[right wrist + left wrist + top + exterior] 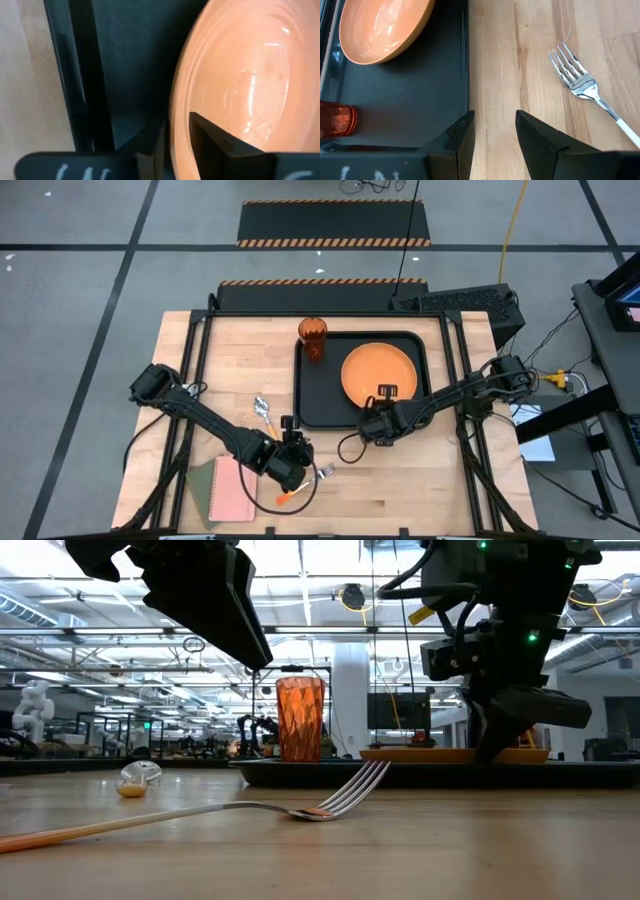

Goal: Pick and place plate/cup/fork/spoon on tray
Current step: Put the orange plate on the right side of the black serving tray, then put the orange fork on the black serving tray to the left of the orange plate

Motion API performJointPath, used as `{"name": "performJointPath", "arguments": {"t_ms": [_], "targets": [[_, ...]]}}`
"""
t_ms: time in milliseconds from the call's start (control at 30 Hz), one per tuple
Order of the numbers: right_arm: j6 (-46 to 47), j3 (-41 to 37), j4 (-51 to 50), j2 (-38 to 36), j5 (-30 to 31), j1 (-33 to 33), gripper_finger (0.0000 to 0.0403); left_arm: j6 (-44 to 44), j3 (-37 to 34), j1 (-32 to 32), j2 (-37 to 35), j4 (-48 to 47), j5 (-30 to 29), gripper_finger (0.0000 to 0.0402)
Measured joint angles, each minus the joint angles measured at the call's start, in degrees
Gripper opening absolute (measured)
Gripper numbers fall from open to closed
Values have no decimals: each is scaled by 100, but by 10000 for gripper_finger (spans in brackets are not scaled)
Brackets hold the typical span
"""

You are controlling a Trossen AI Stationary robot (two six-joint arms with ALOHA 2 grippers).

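Observation:
The orange plate (380, 372) lies flat in the black tray (310, 405). The amber cup (313, 338) stands upright in the tray's far left corner. On the wood, the fork (308, 485) lies near the front edge. The spoon (263, 412) lies left of the tray. My right gripper (177, 130) is open and points steeply down, with one finger inside the plate's near rim and the other outside it. My left gripper (495, 120) hovers open over bare wood between the tray's near edge and the fork's tines (572, 70). My right gripper straddles the plate's near rim (177, 100) from above, one finger (220, 145) over the plate's inside and the other (150, 145) over the tray floor. The plate lies flat in the tray. I cannot tell whether either finger touches the rim.
A pink notebook (232, 488) on a green sheet lies at the near left corner. Bare wood stretches right of the fork and along the near edge. A dark box (455, 302) sits beyond the table's far right corner.

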Motion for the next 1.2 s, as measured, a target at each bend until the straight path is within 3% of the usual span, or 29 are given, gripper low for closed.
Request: {"name": "performJointPath", "arguments": {"t_ms": [200,433,567,733,967,1200], "targets": [[28,-2,23,-206,-5,58,104,31,0,0,0,-5,0,145],[326,-2,69,-984,-6,291,129,76,0,0,0,-32,53,145],[528,-1,223,-1499,-2,568,132,72,0,0,0,-49,486,145],[424,0,604,-1960,295,1018,131,-334,0,0,0,-47,1503,145],[242,0,686,-2383,463,1388,130,-1040,0,-249,2,124,2082,145],[330,0,688,-2496,454,1594,130,-1727,2,-412,40,778,2204,145]]}}
